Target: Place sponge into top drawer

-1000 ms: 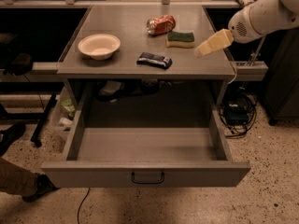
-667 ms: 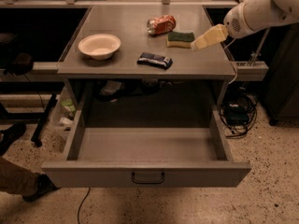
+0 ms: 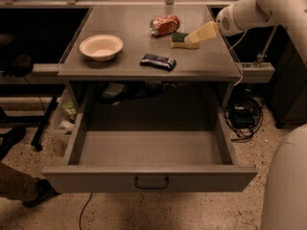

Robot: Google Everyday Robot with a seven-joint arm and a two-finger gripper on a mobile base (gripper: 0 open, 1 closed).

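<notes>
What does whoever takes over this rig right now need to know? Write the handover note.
Gripper: open above the tabletop, not yet down at the sponge; grasp not confirmed.
Sponge: lying on the tabletop next to the red can.
Top drawer: pulled fully open, sponge not in it.
Done: drawer open.
Left: grasp the sponge, lift it, carry it over the drawer, release.

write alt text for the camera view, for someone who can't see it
The gripper is open in the air near the sponge on the table, and the drawer below is pulled open with nothing in it. A bowl, a red can and a dark bar also lie on the table.
</notes>
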